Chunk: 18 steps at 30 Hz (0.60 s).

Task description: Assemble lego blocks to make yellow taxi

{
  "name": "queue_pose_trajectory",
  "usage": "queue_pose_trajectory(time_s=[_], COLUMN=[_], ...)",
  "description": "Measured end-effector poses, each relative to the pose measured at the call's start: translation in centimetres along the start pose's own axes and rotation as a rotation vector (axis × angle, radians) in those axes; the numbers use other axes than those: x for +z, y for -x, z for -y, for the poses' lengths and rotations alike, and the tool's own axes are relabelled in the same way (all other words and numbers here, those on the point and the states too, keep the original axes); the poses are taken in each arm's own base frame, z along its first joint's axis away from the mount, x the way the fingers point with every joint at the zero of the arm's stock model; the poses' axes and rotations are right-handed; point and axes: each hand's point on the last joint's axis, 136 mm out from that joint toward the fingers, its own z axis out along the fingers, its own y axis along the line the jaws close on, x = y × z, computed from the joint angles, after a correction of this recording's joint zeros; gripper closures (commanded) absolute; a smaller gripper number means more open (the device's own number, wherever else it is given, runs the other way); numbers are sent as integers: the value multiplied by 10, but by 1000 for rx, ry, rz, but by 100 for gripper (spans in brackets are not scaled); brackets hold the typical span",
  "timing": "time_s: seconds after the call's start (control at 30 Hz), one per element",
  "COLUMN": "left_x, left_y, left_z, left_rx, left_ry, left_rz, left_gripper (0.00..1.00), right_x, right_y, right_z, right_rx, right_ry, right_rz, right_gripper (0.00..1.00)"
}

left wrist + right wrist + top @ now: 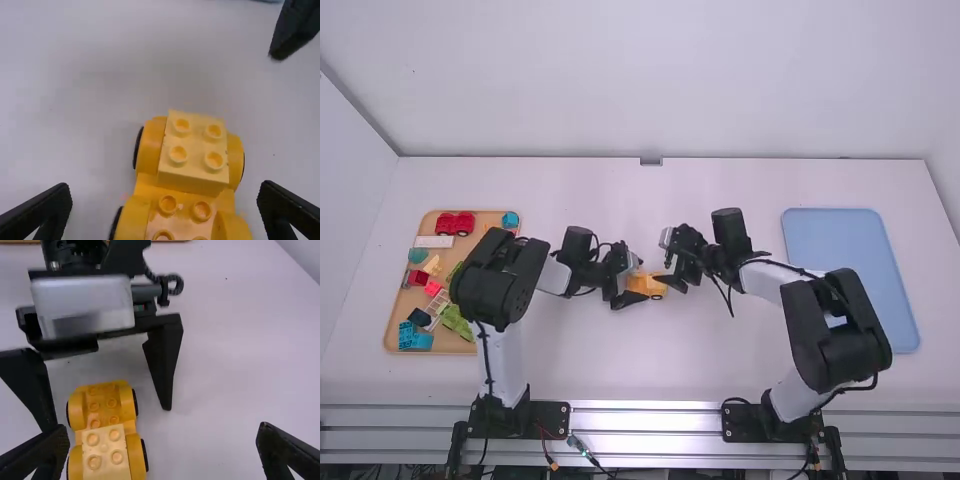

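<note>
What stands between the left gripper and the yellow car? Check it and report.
Nothing visible. The left gripper has its open fingers either side of the yellow car. The right gripper, also open, hovers near the pale block, but not in between.

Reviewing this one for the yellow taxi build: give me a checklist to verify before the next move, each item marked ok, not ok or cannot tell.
1. Wheeled base upright on the table: ok.
2. Pale yellow block on one end of the base: ok.
3. That block pressed fully home: cannot tell.
4. Studs at the base's other end covered: not ok, they are bare.
5. Left gripper open, its fingers either side of the base: ok.
6. Right gripper open and empty: ok.
</note>
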Motion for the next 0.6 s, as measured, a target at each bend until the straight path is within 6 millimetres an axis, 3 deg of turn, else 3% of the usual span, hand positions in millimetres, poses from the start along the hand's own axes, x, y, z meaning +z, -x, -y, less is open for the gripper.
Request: queue_pose_trajectory(time_s=[0.1,0.37,0.47,0.5,0.6], left_x=[-17,-104,-168,-180,-249], left_y=[12,25,22,22,12], left_z=[-5,-32,-55,-59,-75], left_rx=[-27,-193,-277,-292,-422], left_ry=[26,207,409,451,697], left_rz=[-3,-25,-48,-51,-75], left_gripper=[1,1,1,1,1], right_x=[0,0,0,0,0], right_y=[-1,-5,-4,-4,-3], right_z=[2,9,12,12,15], right_rx=[-1,-8,-15,-18,-26], right_ry=[-8,-48,-60,-61,-72], right_rz=[-5,-35,-35,-35,-32], right_gripper=[1,1,1,1,1])
